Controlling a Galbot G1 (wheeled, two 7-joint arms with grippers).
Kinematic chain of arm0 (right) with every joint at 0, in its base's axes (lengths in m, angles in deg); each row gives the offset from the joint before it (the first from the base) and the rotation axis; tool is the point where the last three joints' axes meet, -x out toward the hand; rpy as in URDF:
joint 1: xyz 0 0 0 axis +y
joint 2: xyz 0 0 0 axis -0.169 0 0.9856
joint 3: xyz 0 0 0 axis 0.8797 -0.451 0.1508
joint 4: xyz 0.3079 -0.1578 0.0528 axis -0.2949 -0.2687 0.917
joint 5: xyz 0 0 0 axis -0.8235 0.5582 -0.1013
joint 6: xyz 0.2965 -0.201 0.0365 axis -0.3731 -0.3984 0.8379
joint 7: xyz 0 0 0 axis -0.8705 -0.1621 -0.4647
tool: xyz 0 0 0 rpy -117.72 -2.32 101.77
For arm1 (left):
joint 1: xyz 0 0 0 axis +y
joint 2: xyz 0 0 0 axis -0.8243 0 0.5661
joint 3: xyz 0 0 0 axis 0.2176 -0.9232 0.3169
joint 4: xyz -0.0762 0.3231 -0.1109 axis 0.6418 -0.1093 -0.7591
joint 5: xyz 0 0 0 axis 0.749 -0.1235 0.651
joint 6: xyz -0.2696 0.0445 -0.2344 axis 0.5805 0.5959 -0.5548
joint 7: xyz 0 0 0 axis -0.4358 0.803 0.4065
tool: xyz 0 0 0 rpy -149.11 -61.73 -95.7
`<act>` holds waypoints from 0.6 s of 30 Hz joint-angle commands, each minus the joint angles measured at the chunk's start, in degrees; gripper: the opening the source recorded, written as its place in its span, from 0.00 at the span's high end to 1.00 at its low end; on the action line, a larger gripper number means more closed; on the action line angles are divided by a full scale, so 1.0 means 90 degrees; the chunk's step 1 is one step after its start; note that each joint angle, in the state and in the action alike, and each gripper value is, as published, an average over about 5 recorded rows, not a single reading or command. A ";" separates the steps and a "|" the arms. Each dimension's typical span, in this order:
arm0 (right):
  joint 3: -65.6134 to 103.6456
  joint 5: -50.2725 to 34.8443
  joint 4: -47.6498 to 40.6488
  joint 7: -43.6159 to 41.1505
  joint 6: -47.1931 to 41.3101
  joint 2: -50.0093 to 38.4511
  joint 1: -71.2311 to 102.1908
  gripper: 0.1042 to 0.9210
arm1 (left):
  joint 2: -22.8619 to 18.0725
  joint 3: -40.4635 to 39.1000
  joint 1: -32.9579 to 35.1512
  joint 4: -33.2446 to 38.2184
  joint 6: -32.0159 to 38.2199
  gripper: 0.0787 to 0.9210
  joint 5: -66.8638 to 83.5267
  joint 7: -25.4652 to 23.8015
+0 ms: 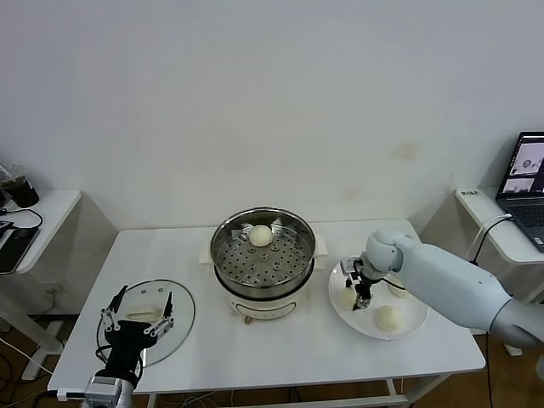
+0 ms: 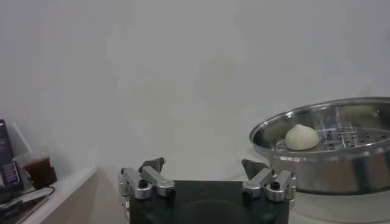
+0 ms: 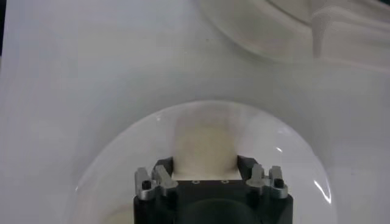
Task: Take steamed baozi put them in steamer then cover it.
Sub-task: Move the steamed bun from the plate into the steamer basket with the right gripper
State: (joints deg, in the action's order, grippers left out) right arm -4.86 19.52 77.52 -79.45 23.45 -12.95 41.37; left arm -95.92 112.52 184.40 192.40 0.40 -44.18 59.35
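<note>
Far left, the left hand (image 1: pixel 136 321) hangs over the near-left part of the tabletop (image 1: pixel 280 344), fingers spread wide and gripping nothing. Just under and behind it lies the cover (image 1: pixel 174 314), one glass lid flat on the tabletop, close to the left edge and near the front edge.

Centre now: the steamer (image 1: pixel 263 255), one steel basket on its cream base, sits mid-tabletop with no lid on it. One steamed baozi (image 1: pixel 260 235) rests on the perforated floor at the back of the basket; the left wrist view shows the same bun (image 2: pixel 301 137) alone inside the rim. The rest of the basket floor is bare metal.

Right of that, a white plate (image 1: pixel 412 327) lies just beside the steamer base, its outer rim near the tabletop's right edge. The right hand (image 1: pixel 355 289) is down over the plate's left side, fingers drawn in against a bun (image 1: pixel 347 297); in the right wrist view the pale bun (image 3: pixel 206 146) fills the space between both fingers (image 3: pixel 163 170). Two more buns sit on the plate, one at the front (image 1: pixel 387 317) and one towards the back, partly behind the arm (image 1: pixel 397 289). That makes three on the plate, one in the basket, four in all.

Bare tabletop runs along the front, between lid and plate.
</note>
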 commanded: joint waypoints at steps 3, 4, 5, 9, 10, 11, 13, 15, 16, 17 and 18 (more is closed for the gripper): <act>-0.0077 -0.0143 0.0234 -0.0187 0.0020 -0.0240 -0.0477 0.34 | 0.0026 0.0011 0.0006 0.0012 -0.0009 0.12 0.0001 0.0000; -0.0141 -0.0218 0.0333 -0.0208 0.0008 -0.0338 -0.0665 0.34 | 0.0032 0.0009 0.0004 0.0010 -0.0010 0.12 0.0001 -0.0001; -0.0212 -0.0296 0.0428 -0.0222 -0.0004 -0.0425 -0.0860 0.34 | 0.0037 0.0006 0.0001 0.0007 -0.0011 0.12 0.0001 -0.0001; -0.0657 -0.0739 0.0830 -0.0241 -0.0071 -0.0820 -0.1796 0.34 | 0.0057 -0.0005 -0.0023 -0.0008 -0.0012 0.12 0.0006 -0.0003; -0.0811 -0.0879 0.0925 -0.0237 -0.0095 -0.0909 -0.2059 0.34 | 0.0065 -0.0005 -0.0029 -0.0013 -0.0012 0.12 0.0009 -0.0003; -0.0971 -0.1037 0.1016 -0.0230 -0.0122 -0.0970 -0.2340 0.34 | 0.0076 -0.0004 -0.0034 -0.0018 -0.0012 0.12 0.0013 -0.0004; -0.1334 -0.1371 0.1179 -0.0213 -0.0184 -0.1027 -0.2969 0.33 | 0.0099 -0.0002 -0.0038 -0.0027 -0.0012 0.12 0.0023 -0.0005; -0.1670 -0.1678 0.1312 -0.0184 -0.0258 -0.0981 -0.3588 0.33 | 0.0119 -0.0003 -0.0042 -0.0030 -0.0012 0.12 0.0029 -0.0007; -0.1829 -0.1829 0.1361 -0.0163 -0.0304 -0.0914 -0.3878 0.33 | 0.0126 -0.0005 -0.0045 -0.0029 -0.0012 0.12 0.0033 -0.0007; -0.1974 -0.1984 0.1407 -0.0131 -0.0360 -0.0826 -0.4145 0.33 | 0.0132 -0.0007 -0.0049 -0.0027 -0.0013 0.12 0.0037 -0.0008; -0.2074 -0.2128 0.1438 -0.0093 -0.0420 -0.0719 -0.4330 0.33 | 0.0136 -0.0008 -0.0053 -0.0024 -0.0013 0.12 0.0040 -0.0008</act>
State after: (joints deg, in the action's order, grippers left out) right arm -16.13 7.50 86.73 -80.22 20.63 -18.35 17.23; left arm -94.72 112.46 183.89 192.17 0.29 -43.80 59.30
